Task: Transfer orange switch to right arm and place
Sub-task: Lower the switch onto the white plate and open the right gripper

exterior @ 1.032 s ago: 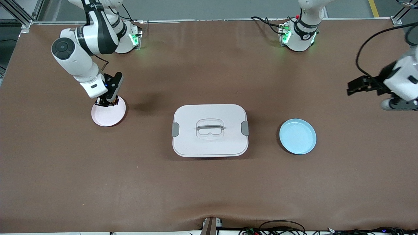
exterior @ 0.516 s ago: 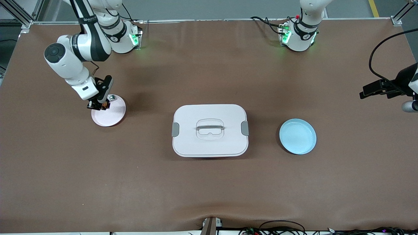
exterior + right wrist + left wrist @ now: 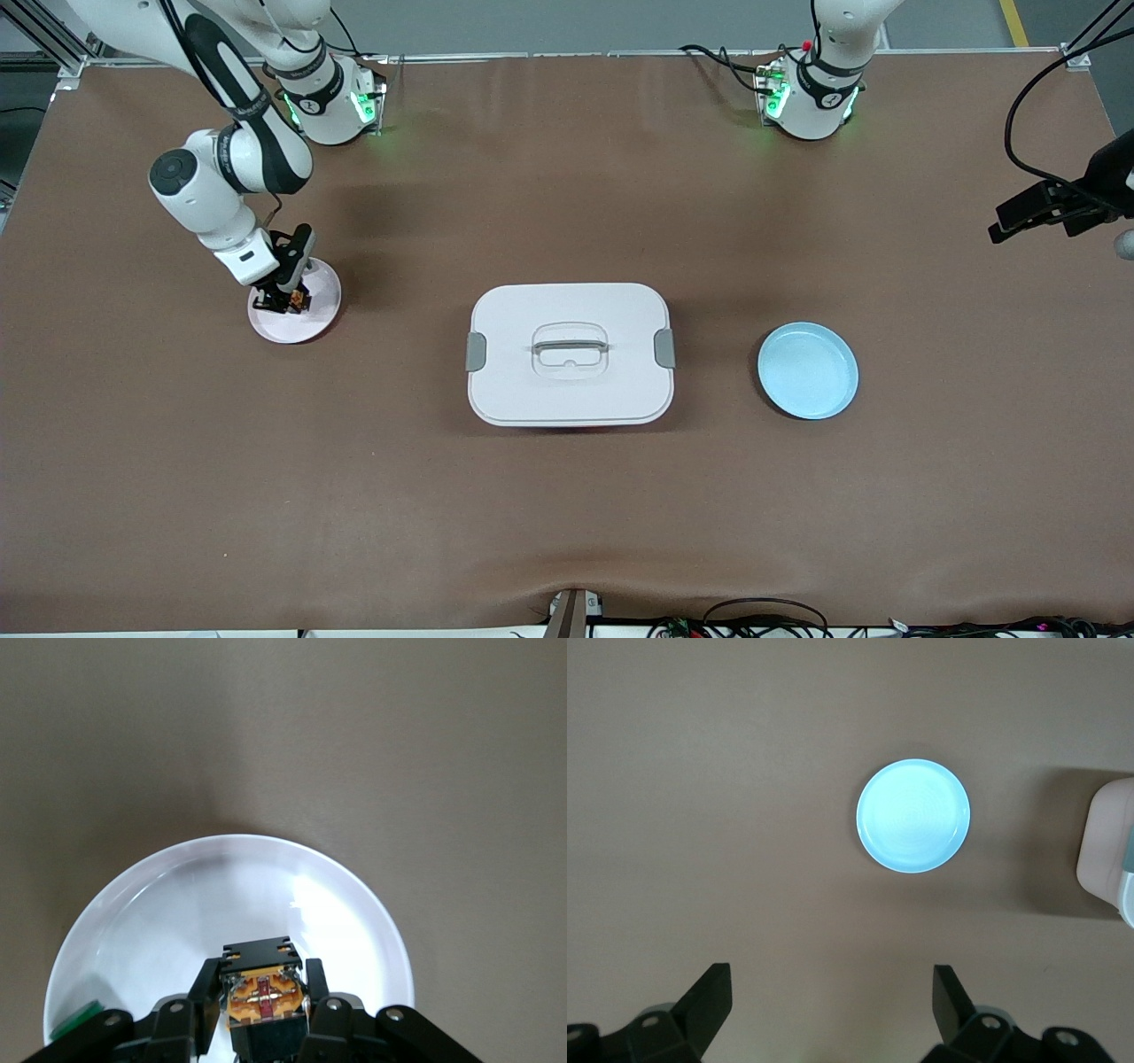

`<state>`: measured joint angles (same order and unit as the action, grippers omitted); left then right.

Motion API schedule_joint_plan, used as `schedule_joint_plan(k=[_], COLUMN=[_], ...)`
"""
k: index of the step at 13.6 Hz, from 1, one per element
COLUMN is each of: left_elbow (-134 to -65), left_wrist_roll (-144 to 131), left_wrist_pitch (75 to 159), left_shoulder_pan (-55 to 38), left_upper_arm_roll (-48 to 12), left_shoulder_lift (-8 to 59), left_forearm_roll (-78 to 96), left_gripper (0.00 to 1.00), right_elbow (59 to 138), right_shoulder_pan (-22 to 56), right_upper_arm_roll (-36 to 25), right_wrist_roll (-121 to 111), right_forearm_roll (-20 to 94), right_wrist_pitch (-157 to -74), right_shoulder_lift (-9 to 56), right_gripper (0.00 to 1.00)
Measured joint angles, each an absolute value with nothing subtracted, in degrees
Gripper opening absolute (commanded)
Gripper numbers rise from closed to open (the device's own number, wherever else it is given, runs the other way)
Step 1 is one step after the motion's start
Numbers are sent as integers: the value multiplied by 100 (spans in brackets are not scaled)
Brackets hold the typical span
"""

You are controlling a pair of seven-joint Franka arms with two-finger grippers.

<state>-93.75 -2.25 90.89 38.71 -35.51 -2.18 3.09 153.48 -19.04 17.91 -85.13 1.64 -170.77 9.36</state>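
Orange switch (image 3: pixel 263 992) clamped between fingers (image 3: pixel 202 997) of right gripper (image 3: pixel 291 301), directly over pink plate (image 3: pixel 321 312); plate floor lies just below fingers. Contact with plate cannot be judged. Left gripper (image 3: pixel 831 1003) waits, fingers spread, nothing held, over bench (image 3: pixel 567 514) near blue plate (image 3: pixel 913 816).

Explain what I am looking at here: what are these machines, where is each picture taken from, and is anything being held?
Two white robot arms stand at a brown table. One picture looks down from across the table; the other two come from cameras on the wrists. The right gripper is over the pink plate, its fingers shut on the orange switch. A small green part lies at that plate's edge. The left gripper waits, open and empty, above the table near the blue plate. A white lidded box sits between the plates.
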Motion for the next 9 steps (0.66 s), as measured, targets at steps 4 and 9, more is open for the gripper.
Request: schedule_joint_plan(k=[4,9], left_elbow=[-9375,-9375], left_wrist_roll=[-224,-213], left_wrist_pitch=[9184,9395], left_shoulder_pan=[3885,3869], left_upper_arm_roll=[-3550,-3552], left_shoulder_lift=[-215,-160], left_forearm_roll=[313,321], left_gripper=[100,100], right_elbow=[15346,15353], right_shoulder_pan=[-1904,-1904], right_upper_arm_roll=[1792,1793], right_wrist_roll=[-8521,-8550], right_forearm_roll=[164,163], right_wrist_pitch=[-17120,-17542], right_shoulder_lift=[1026,1282], right_gripper=[0,0])
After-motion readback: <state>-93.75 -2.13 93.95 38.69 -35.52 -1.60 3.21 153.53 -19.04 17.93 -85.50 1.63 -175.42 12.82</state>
